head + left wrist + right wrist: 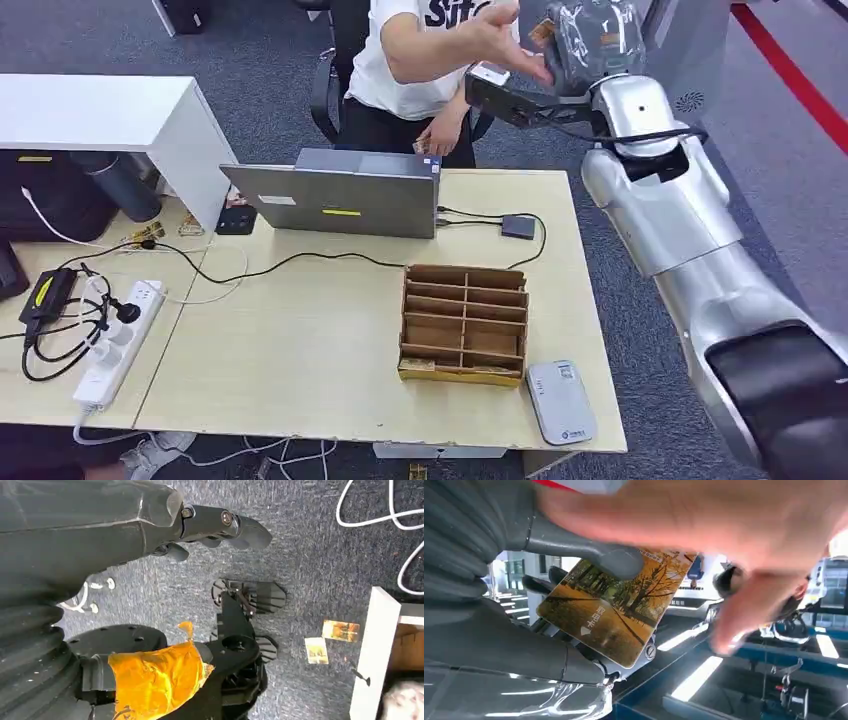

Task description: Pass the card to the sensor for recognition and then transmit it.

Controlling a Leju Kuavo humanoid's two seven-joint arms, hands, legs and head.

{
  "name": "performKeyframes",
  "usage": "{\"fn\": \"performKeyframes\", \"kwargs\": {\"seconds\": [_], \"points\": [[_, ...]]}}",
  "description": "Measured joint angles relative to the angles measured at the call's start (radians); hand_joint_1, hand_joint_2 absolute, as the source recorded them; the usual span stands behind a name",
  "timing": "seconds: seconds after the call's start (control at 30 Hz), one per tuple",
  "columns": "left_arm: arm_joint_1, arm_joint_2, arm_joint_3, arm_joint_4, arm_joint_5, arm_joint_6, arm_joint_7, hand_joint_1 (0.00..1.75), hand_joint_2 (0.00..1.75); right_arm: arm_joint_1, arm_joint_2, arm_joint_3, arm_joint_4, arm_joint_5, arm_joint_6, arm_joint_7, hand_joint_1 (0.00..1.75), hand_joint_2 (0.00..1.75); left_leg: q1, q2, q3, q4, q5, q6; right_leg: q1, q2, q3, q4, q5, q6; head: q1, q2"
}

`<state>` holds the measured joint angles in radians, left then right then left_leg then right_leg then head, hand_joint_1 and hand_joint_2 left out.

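Right hand (524, 630) raised, thumb pinning the orange autumn-tree plastic card (611, 607) against its fingers; the person's hand (724, 535) reaches in just beyond the card's far end.

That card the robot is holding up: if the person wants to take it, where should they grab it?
Probably by the free end of the card, the edge pointing away from the right hand. The thumb presses across one face near the wrist end, with the fingers behind, so the far edge is bare. The person's hand comes from that open side; a pinch on both flat faces should slide it out.
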<state>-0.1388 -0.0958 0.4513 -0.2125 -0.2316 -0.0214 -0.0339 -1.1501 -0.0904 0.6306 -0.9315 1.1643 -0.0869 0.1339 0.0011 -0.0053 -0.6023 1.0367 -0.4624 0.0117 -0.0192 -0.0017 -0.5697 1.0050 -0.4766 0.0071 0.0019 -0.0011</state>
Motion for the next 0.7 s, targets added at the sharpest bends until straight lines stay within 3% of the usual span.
{"fn": "performKeyframes", "kwargs": {"seconds": [0.17,0.33,0.7], "points": [[-0.011,-0.001,-0.020,-0.001,-0.029,-0.008,0.021,0.00,1.75,-0.041,0.077,0.013,0.073,-0.062,0.068,-0.045,1.75,1.75,0.000,0.001,0.000,0.000,0.000,0.000,0.000,0.001,-0.001,0.000,0.000,0.000,0.000,0.000],[-0.024,-0.005,-0.037,-0.001,-0.039,-0.009,0.032,0.00,1.75,-0.071,0.145,0.019,0.180,-0.077,0.081,-0.059,1.75,1.75,0.000,-0.001,0.000,0.000,0.001,0.000,0.000,-0.002,0.000,0.000,0.000,0.000,0.000,0.000],[-0.024,-0.010,-0.048,-0.001,-0.041,-0.008,0.034,0.00,1.75,-0.084,0.186,0.022,0.261,-0.097,0.085,-0.079,1.75,1.75,0.000,-0.011,-0.006,0.000,0.000,0.001,0.000,-0.011,-0.001,-0.002,-0.002,0.002,0.000,0.000]]}}
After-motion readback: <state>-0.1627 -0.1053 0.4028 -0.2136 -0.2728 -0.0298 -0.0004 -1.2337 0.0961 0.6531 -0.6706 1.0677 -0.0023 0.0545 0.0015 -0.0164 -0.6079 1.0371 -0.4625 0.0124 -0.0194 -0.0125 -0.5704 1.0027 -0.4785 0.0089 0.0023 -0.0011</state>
